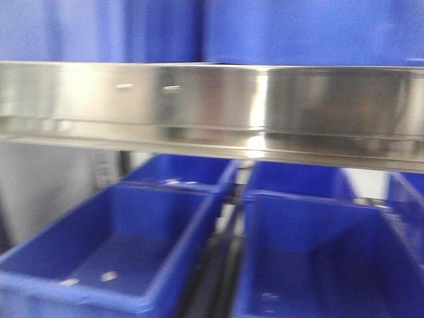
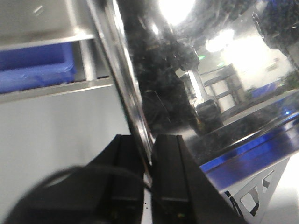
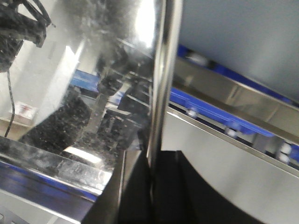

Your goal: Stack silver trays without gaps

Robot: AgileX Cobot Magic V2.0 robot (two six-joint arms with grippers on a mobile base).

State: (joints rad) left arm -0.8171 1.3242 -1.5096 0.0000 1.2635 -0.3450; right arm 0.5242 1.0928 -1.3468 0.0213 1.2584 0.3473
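One silver tray (image 2: 210, 70) fills the left wrist view, its mirror-like face tilted and its thin rim (image 2: 126, 93) running down between the black fingers. My left gripper (image 2: 148, 140) is shut on that rim. In the right wrist view a silver tray (image 3: 93, 70) shows the same shiny face, and my right gripper (image 3: 152, 156) is shut on its thin edge (image 3: 161, 70). In the front view a blurred shiny steel band (image 1: 212, 99) crosses the whole frame. I cannot tell trays from shelf rail there. Neither gripper shows in that view.
Two large blue bins (image 1: 112, 252) (image 1: 318, 258) stand below the steel band, with two more (image 1: 179, 169) (image 1: 298, 179) behind them. A blue bin (image 2: 32, 70) sits on a steel shelf left of the tray. A steel rail (image 3: 224, 93) runs on the right.
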